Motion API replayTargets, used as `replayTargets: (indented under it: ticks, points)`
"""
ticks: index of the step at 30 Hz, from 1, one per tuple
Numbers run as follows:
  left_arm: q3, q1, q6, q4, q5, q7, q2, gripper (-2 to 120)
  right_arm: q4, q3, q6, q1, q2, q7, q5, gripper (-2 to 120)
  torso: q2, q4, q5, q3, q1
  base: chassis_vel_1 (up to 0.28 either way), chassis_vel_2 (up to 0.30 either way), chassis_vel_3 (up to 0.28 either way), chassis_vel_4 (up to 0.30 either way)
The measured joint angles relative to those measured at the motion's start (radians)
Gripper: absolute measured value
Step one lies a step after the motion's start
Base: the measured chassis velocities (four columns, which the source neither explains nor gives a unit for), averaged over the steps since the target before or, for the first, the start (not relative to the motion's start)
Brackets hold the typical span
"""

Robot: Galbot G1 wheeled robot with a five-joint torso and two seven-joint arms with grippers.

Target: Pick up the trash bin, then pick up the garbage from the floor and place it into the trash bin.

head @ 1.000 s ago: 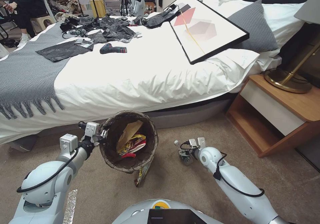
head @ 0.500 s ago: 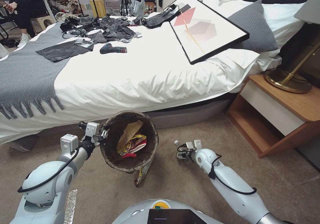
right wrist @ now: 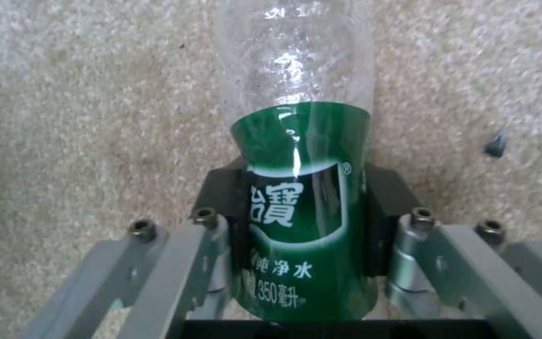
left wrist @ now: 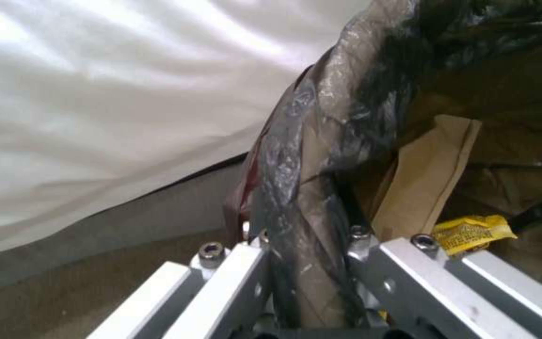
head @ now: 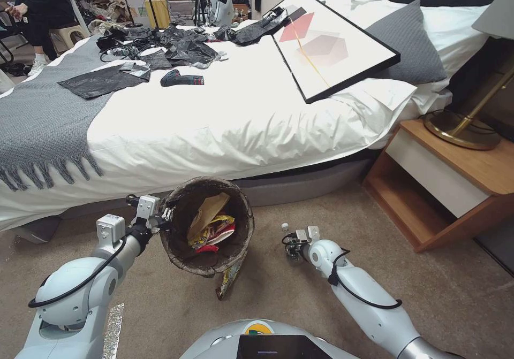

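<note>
left end effector clamped on trash bin rim | right end effector clamped on bottle, on floor right of bin | likely light, crushable, slick; label band suits grip

Big white bed has a framed picture leaning on a grey pillow, black plastic bags, a cordless drill and a grey fringed throw. Wooden nightstand holds a brass lamp base.
</note>
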Motion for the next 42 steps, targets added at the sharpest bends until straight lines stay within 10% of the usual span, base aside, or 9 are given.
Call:
replayTargets:
  ticks: [14,30,42]
  points:
    - [-0.001,-0.002,0.0,0.0,0.002,0.003,0.003,0,0.058,0.033,-0.002,-0.036,-0.04,0.008,-0.004,28,0.0,-0.0005,0.0002,0.0,0.0,0.0,0.0,0.0,0.0]
    - [-0.01,0.008,0.0,-0.017,0.009,0.005,0.004,0,0.708,0.198,-0.039,-0.143,-0.274,0.139,0.316,28,0.0,-0.0004,0.0002,0.0,0.0,0.0,0.0,0.0,0.0]
    - [0.003,0.002,0.0,-0.006,0.026,0.005,0.0,0,1.045,0.238,-0.033,0.16,-0.468,0.092,0.742,28,0.0,-0.0004,0.0,0.0,0.0,0.0,0.0,0.0,0.0]
